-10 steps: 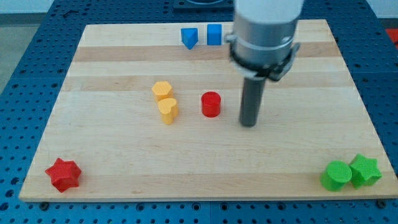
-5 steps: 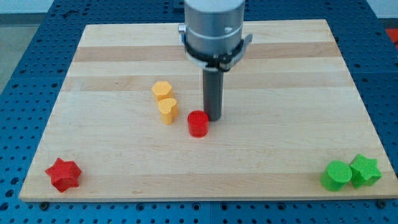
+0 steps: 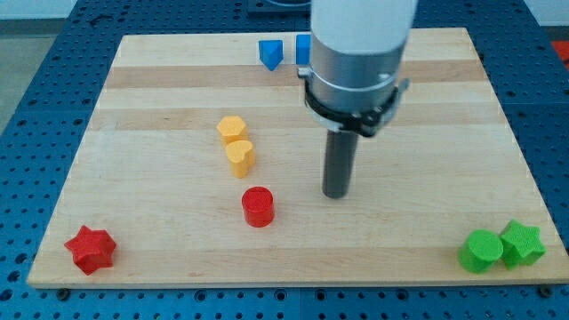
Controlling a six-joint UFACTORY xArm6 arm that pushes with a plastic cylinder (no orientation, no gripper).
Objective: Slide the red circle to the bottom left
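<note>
The red circle [image 3: 258, 206] lies on the wooden board [image 3: 178, 80], below the middle and a little left of centre. My tip [image 3: 335, 194] is down on the board to the right of the red circle, with a clear gap between them. The rod hangs from the grey arm body, which hides part of the board's top middle.
Two yellow blocks [image 3: 231, 130] [image 3: 239, 157] stand above and left of the red circle. A red star [image 3: 91, 249] sits at the bottom left corner. A green circle [image 3: 481, 251] and green star [image 3: 523, 244] are at the bottom right. Two blue blocks [image 3: 270, 53] [image 3: 303, 48] sit at the top.
My tip swept left and pushed the red circle down and left, past the lower yellow block. The tip has since drawn back to the right, away from the circle.
</note>
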